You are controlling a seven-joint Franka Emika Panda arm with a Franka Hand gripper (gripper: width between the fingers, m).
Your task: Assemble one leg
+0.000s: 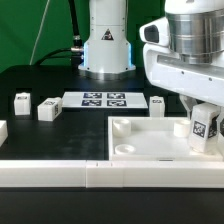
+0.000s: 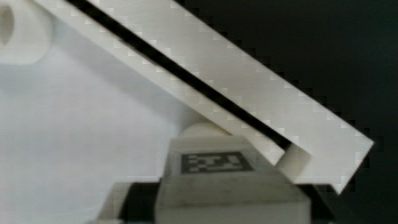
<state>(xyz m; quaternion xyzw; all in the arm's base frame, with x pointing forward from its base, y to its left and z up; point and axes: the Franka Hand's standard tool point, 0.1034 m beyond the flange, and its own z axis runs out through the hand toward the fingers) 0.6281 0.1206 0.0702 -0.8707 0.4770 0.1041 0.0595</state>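
My gripper (image 1: 200, 108) is shut on a leg (image 1: 205, 128), a small white block with a black-and-white tag on its face. It holds the leg upright over the corner of the large white tray-like piece (image 1: 150, 142) at the exterior view's right. I cannot tell whether the leg touches the tray. In the wrist view the leg (image 2: 217, 165) sits between my dark fingers (image 2: 146, 205), above the tray's flat floor (image 2: 89, 130) and beside its raised rim (image 2: 222, 65). A round corner socket (image 2: 18, 40) shows at the frame's edge.
Three more legs lie on the black table: two at the exterior view's left (image 1: 20, 100) (image 1: 48, 110) and one behind the tray (image 1: 157, 103). The marker board (image 1: 103, 99) lies in front of the robot base (image 1: 106, 45). A long white rail (image 1: 60, 175) runs along the front.
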